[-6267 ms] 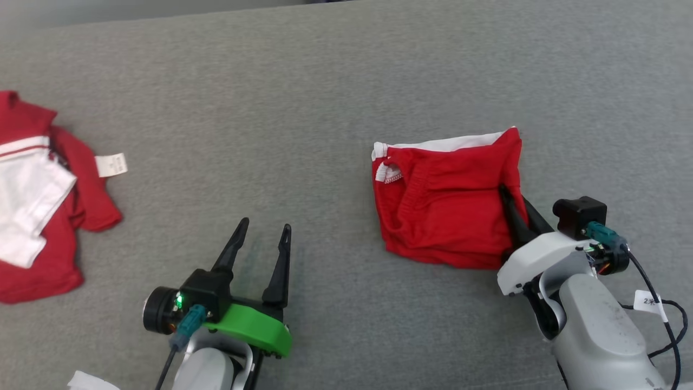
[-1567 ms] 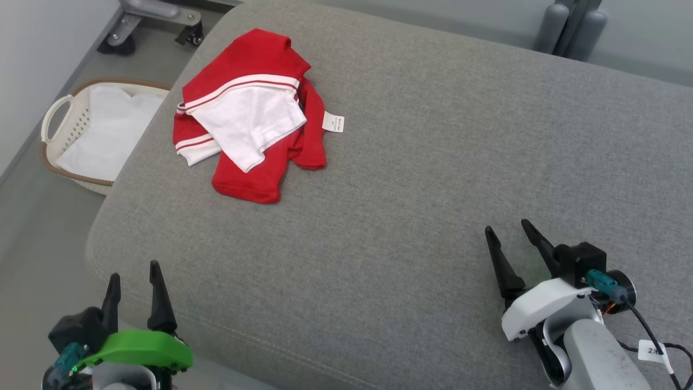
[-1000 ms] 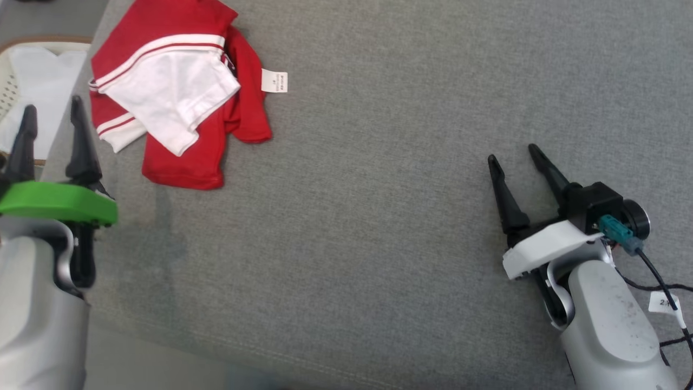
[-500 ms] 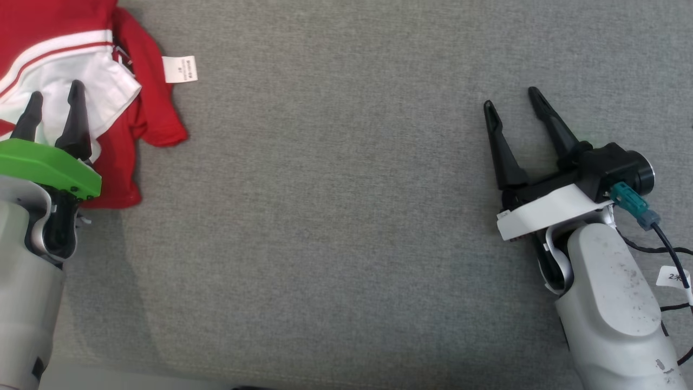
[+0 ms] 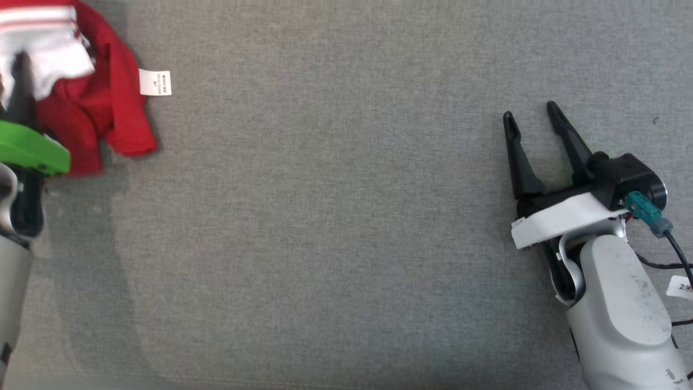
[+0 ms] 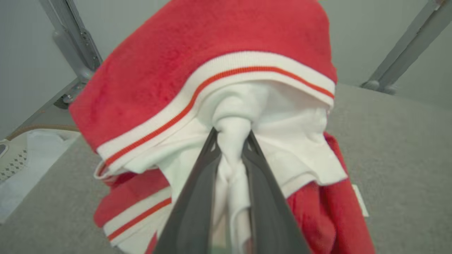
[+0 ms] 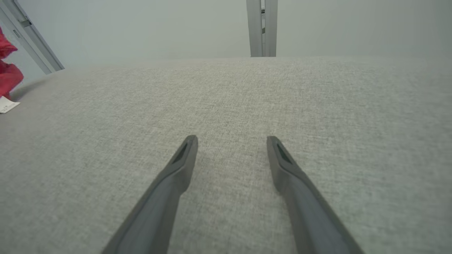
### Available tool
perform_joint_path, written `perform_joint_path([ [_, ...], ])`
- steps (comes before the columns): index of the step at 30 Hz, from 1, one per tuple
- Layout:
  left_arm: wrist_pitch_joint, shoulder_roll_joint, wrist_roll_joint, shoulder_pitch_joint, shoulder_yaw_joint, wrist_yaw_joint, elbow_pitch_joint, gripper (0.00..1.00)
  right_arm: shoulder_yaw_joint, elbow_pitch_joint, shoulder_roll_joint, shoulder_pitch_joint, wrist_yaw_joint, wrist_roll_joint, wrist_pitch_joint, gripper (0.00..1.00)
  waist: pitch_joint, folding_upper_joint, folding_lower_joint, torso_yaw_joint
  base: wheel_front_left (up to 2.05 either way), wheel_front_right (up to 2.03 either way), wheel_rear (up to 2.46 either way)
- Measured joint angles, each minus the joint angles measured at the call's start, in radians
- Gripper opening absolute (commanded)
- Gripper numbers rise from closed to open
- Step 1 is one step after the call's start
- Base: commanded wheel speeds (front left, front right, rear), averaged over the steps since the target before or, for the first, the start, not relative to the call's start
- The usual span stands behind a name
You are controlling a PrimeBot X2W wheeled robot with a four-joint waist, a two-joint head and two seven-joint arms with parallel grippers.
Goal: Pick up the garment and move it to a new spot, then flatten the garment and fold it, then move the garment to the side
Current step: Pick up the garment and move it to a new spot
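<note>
The left gripper [image 6: 232, 135] pinches 1 white fold of the red garment [image 6: 212, 46] at the grey cushion's [image 5: 335, 216] left edge; the right gripper's [image 5: 531, 111] fingers [image 5: 518, 157] stand spread. That thin hold could slip during lifting.

A grey upholstered cushion [image 5: 335, 216] spans the scene; off its left edge sits a white perforated basket [image 6: 14, 160] holding white cloth [image 6: 42, 151]; grey metal posts [image 7: 262, 28] stand beyond the far edge, before a pale wall [image 7: 141, 24].
</note>
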Motion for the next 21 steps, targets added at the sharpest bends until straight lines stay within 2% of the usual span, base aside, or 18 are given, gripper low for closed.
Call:
perform_joint_path([
  [2,-0.004,0.005,0.059,-0.009,0.062,0.0,-0.08,0.0,0.001,0.01,-0.002,0.016,-0.001,0.011,0.003,1.0,-0.023,0.0,0.0,0.0,0.0,0.0,0.0],
  [5,-0.004,-0.023,0.156,0.008,0.132,0.0,-0.214,0.0,0.005,0.024,-0.002,0.04,-0.001,0.032,0.007,1.0,-0.063,0.0,0.0,-0.004,0.0,0.0,0.0],
  [9,-0.004,-0.069,0.242,0.044,0.134,0.0,-0.346,0.0,0.018,0.033,-0.002,0.071,-0.001,0.061,0.007,1.0,-0.111,0.0,0.0,-0.024,0.0,0.0,0.0],
  [14,-0.004,-0.145,0.275,0.074,0.031,0.0,-0.453,0.0,0.031,0.03,-0.002,0.098,-0.001,0.098,0.007,1.0,-0.154,0.0,0.0,-0.086,0.0,0.0,0.0],
  [21,-0.004,-0.246,0.262,0.082,-0.202,0.0,-0.437,0.0,0.05,0.022,-0.003,0.127,-0.001,0.122,0.007,1.0,-0.186,0.0001,0.0,-0.206,0.0,0.0,0.0],
])
